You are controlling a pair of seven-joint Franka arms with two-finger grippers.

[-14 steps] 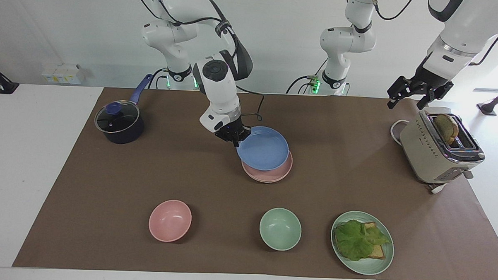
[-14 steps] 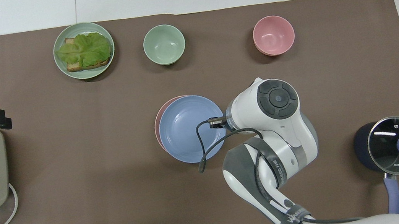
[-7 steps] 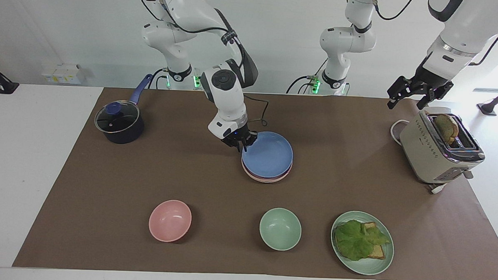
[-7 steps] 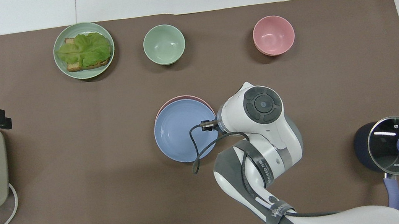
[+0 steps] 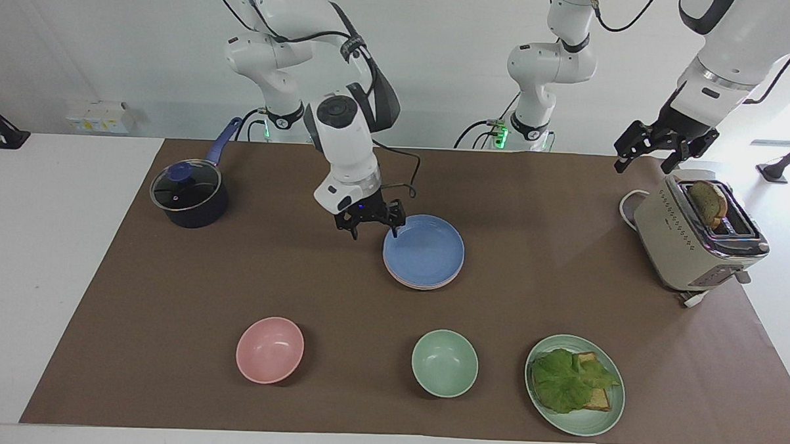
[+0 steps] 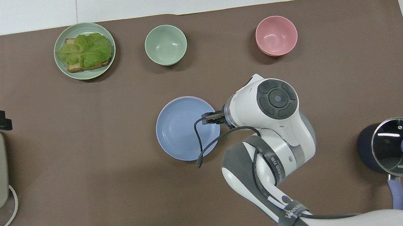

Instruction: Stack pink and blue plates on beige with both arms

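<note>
Right gripper (image 5: pixel 374 225) fingers spread, holding nothing — blue plate (image 5: pixel 424 250) just beside them, toward the left arm's end, stacked on pink plate (image 5: pixel 425 285).

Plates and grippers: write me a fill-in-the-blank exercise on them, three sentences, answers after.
1. The blue plate lies on top of the ____ plate, whose rim shows just under it.
2. The right gripper is at the blue plate's rim with its fingers ____.
3. The left gripper hangs open over the table beside the ____, which has a slice of bread in its slot.

Missing words: pink; open; toaster
</note>
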